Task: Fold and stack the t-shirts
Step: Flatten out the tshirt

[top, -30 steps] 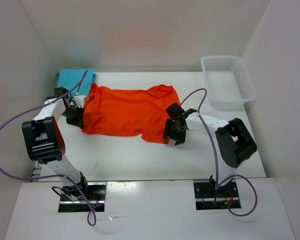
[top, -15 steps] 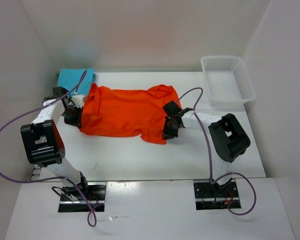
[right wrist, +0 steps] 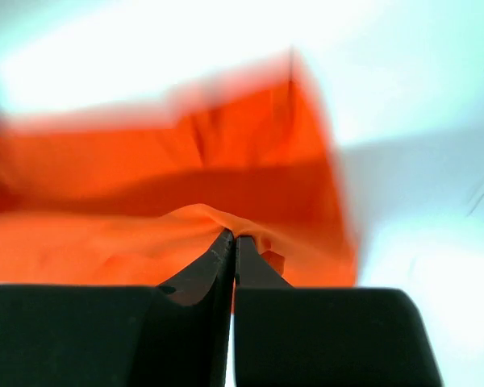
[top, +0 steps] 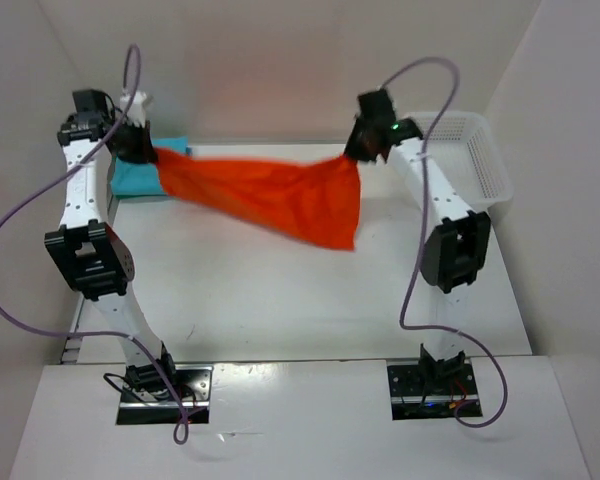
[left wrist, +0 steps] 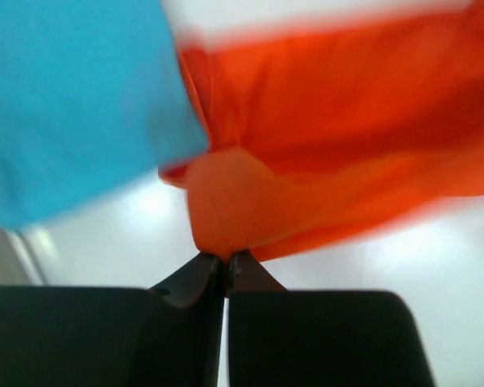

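Note:
The orange-red t-shirt [top: 270,195] hangs stretched in the air between both arms, above the back half of the table. My left gripper [top: 145,150] is shut on its left end, seen pinched in the left wrist view as the orange-red t-shirt [left wrist: 306,153] above my left gripper [left wrist: 224,258]. My right gripper [top: 360,150] is shut on the right end; in the right wrist view the orange-red t-shirt [right wrist: 105,218] bunches over my right gripper [right wrist: 232,238]. A folded turquoise-blue t-shirt [top: 135,180] lies at the back left, also blurred in the left wrist view as the turquoise-blue t-shirt [left wrist: 73,97]. The dark green t-shirt is out of view.
A white mesh basket [top: 480,170] stands at the back right corner, just right of the raised right arm. White walls close in the table at the left, back and right. Purple cables loop from both arms.
The right gripper closed on the shirt's right edge. Both arms then rose and swung back, lifting the orange-red t-shirt off the table into the air.

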Robot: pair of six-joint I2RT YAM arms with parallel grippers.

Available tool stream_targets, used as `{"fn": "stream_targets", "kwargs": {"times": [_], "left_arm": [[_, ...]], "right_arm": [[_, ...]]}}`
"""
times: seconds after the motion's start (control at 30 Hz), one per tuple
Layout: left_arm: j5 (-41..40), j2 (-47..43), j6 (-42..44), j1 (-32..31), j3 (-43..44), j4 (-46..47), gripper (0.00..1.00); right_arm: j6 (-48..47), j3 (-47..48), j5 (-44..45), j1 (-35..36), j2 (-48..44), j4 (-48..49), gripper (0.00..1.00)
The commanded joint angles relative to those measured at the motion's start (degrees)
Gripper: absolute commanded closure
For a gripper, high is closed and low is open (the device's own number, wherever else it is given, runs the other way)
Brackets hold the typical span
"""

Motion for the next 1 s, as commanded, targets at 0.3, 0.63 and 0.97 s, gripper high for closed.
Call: {"fn": "stream_targets", "kwargs": {"times": [0.3, 0.63, 0.97], "left_arm": [[12.78, -12.04, -5.59, -0.19, -1.04, 2.53, 1.00], [4.25, -17.95, 3.81, -1.33, -36.56, 3.23, 1.00], [-5.15, -18.99, 7.51, -3.18, -45.81, 0.16, 0.93]], "right_arm": [[-3.89, 7.70, 18.70, -0.53, -26.23, -12.14, 1.00], [8.77, -45.66, 3.68, 2.12, -47.87, -3.35, 1.00], [13.43, -50.25, 3.32, 10.46, -43.57, -4.22, 1.00]]}}
